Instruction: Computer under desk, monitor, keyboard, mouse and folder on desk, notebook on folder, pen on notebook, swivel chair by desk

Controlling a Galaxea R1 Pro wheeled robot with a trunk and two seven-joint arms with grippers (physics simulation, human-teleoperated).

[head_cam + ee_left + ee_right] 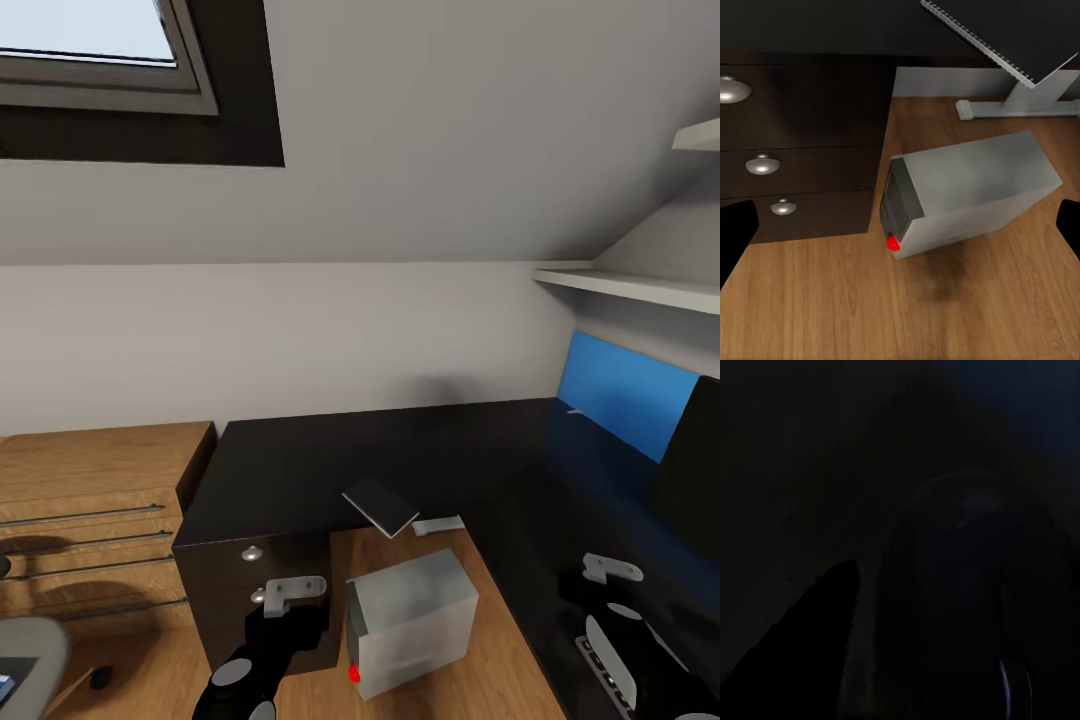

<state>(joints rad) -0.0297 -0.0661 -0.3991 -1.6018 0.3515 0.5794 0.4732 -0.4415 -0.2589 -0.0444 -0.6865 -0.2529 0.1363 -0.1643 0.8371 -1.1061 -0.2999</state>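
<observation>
The grey computer stood upright on the wood floor at lower centre, beside the dark desk. Left gripper hovered wide open, empty; right gripper's fingers could not be read.

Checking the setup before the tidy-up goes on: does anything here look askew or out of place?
Yes. The grey computer stands upright on the wood floor beside the drawers, skewed to them. A notebook juts over the desk's edge.
</observation>
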